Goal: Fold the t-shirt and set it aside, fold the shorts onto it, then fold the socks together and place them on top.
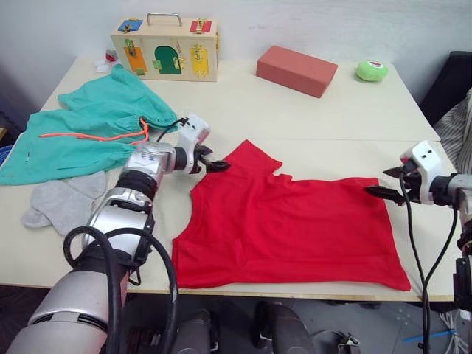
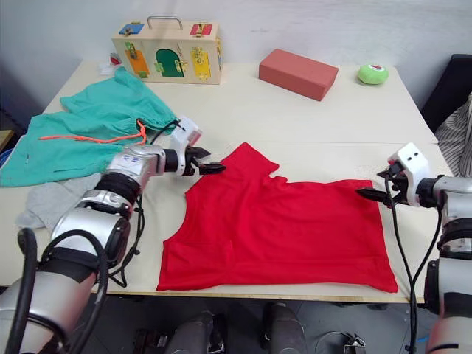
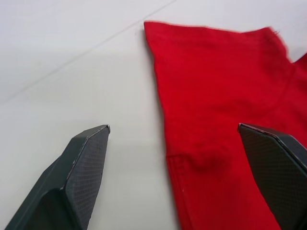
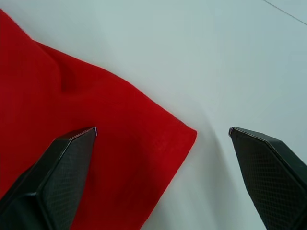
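The red t-shirt lies spread flat across the front middle of the table. My left gripper is open at the shirt's left sleeve edge, its fingers straddling the cloth's border. My right gripper is open at the shirt's far right corner, which lies between its fingers. The teal shorts with an orange drawstring lie bunched at the left back. The grey socks rest on the table in front of the shorts, beside my left arm.
A wooden latch box stands at the back left, a red-brown brick block at the back middle, and a green ball at the back right. The table's front edge runs just below the shirt's near side.
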